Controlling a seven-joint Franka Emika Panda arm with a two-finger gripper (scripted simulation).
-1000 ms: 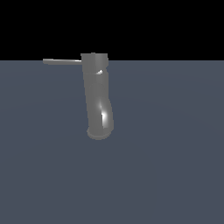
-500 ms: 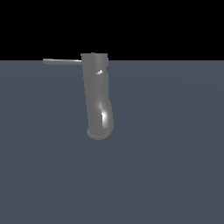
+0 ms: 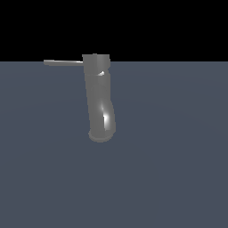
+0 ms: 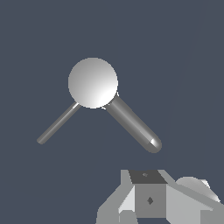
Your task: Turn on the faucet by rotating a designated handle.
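Plainly, the risks sit in how far the tool is from its target.

Handle: the thin straight grey metal rod juts from the faucet's head toward the exterior view's left, level and untouched; in the wrist view it runs out from under the round cap.

Faucet: the thick glossy grey metal tube, slightly bent, stands on the dark slate worktop left of centre in the exterior view; seen from above, its flat-topped head hides the joint where rod and spout meet.

Tool: the white and grey tool shows only at the wrist view's edge, well apart from the rod; its fingertips are cut off, so I cannot tell whether it is released or clenched. It holds nothing visible.

Risk, wrong part: rod and spout splay alike from the head, so an approach could meet the thick spout, which likely will not turn.

Risk, slip: the rod is slim and glossy; a push near its free end could slide off.

Risk, collision: descending too near the head could strike it.
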